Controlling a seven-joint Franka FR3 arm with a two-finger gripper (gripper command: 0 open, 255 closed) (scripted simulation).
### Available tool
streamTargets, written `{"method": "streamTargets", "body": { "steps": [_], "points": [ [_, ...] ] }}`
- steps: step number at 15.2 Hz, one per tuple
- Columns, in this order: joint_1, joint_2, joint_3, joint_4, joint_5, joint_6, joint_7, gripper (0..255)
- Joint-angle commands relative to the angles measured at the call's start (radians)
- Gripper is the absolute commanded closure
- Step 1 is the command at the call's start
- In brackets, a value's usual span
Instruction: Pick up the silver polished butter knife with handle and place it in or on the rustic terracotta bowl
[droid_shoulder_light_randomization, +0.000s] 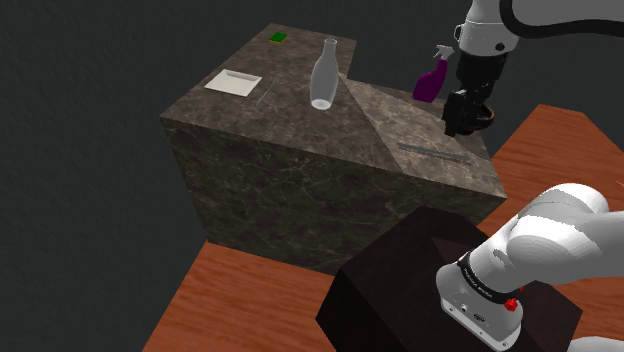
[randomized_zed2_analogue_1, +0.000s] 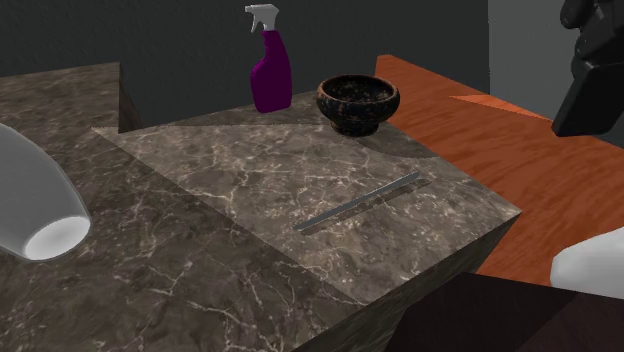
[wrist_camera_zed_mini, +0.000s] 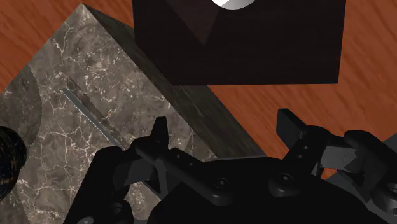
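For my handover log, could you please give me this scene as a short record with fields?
gripper: open, holding nothing, hanging above the counter's edge
butter knife: grey, lying flat on the marble counter near its edge, untouched
dark bowl: upright at the counter's corner, apart from the knife
spray bottle: purple, upright beside the bowl, not touching it
task state: knife not yet picked up
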Motion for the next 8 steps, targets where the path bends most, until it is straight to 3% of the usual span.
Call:
{"method": "streamTargets", "body": {
  "steps": [1, 8],
  "points": [
    [0.0, 0.0, 0.0, 0.0, 0.0, 0.0, 0.0, 0],
    [-0.01, -0.014, -0.183, -0.137, -0.151, 0.174, -0.278, 0]
  ]
}}
